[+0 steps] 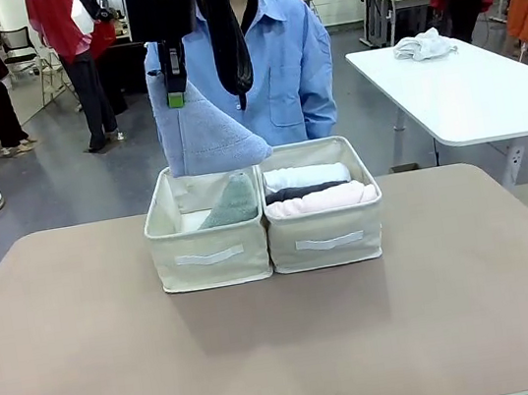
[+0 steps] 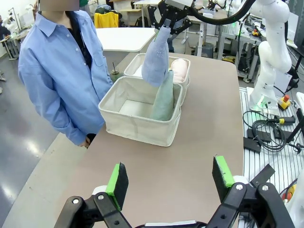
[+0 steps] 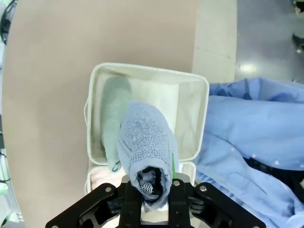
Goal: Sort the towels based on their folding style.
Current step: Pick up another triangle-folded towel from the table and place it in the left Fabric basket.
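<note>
- Above the left bin (image 1: 211, 255): the right gripper (image 1: 176, 97) hangs with its jaws closed on the top of the lavender-blue towel (image 1: 202, 127). The towel is a soft terry triangle fold, narrow where it is pinched and widening downward, its lower edge level with the bin's rim.
- Right wrist view: the lavender-blue towel (image 3: 146, 147) is bunched between the green-padded fingers and drapes down over the open bin (image 3: 194, 118); its looped pile is plain to see.
- Inside the left bin: the sage-green towel (image 1: 233, 202), also a triangle fold, stands tilted against the wall shared with the right bin (image 1: 328, 240).
- Inside the right bin: three cylinder rolls lie side by side, a white towel (image 1: 305, 175) farthest back, a dark grey towel (image 1: 305, 191) in the middle, a pink towel (image 1: 322, 201) nearest the front wall.
- Near end of the table (image 2: 190, 156): the left gripper (image 2: 170, 179) hovers wide open, holding nothing, well apart from the bins.
- Far side of the table: a person in a blue shirt (image 1: 289, 65) stands just behind the bins.
</note>
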`<move>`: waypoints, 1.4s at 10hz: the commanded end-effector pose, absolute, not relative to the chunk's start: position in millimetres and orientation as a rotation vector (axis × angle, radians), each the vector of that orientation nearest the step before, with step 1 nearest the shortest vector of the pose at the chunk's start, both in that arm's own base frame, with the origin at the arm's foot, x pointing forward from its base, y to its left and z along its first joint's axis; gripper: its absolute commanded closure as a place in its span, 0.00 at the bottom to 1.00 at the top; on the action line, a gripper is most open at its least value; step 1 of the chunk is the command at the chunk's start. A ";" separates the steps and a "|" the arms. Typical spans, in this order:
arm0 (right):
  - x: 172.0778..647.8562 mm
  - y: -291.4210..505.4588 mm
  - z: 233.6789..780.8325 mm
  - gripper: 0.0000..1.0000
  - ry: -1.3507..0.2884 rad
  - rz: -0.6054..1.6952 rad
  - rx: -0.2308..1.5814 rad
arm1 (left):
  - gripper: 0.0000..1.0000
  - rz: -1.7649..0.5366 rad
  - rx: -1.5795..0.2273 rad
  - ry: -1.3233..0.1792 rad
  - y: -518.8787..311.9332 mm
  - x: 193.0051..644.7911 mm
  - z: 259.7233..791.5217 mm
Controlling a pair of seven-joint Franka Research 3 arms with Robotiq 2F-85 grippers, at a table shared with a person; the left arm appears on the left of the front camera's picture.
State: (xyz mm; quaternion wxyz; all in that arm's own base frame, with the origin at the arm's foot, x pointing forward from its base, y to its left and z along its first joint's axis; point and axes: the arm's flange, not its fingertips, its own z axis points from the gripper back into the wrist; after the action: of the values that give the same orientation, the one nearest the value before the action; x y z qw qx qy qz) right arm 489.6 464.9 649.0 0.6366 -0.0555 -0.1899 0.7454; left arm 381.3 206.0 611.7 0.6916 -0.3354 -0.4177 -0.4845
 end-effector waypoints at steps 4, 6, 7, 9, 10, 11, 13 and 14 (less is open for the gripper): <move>490.7 461.6 643.1 0.82 -0.417 1.700 -0.130 | 0.07 -1.101 -0.744 -0.957 206.3 379.6 610.1; 491.4 464.0 641.7 0.82 -0.417 1.703 -0.128 | 0.07 -1.101 -0.744 -0.957 206.3 379.6 610.1; 502.2 473.7 641.1 0.82 -0.435 1.702 -0.136 | 0.07 -1.101 -0.744 -0.957 206.3 379.6 610.1; 532.2 492.4 642.0 0.82 -0.434 1.663 -0.113 | 0.07 -1.101 -0.744 -0.957 206.3 379.6 610.1; 543.1 502.5 641.1 0.82 -0.433 1.660 -0.080 | 0.07 -1.101 -0.744 -0.957 206.3 379.6 610.1; 551.0 509.6 637.0 0.82 -0.427 1.645 -0.043 | 0.07 -1.101 -0.744 -0.957 206.3 379.6 610.1; 564.5 522.8 623.6 0.82 -0.407 1.614 0.025 | 0.07 -1.101 -0.744 -0.957 206.3 379.6 610.1; 569.1 528.3 616.1 0.82 -0.396 1.600 0.045 | 0.07 -1.101 -0.744 -0.957 206.3 379.6 610.1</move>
State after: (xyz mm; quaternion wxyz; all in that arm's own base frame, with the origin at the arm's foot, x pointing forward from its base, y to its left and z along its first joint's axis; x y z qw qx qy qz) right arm 548.1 501.3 596.4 0.6629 0.0023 -0.1844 0.7256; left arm 381.4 205.9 611.7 0.6913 -0.3351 -0.4178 -0.4851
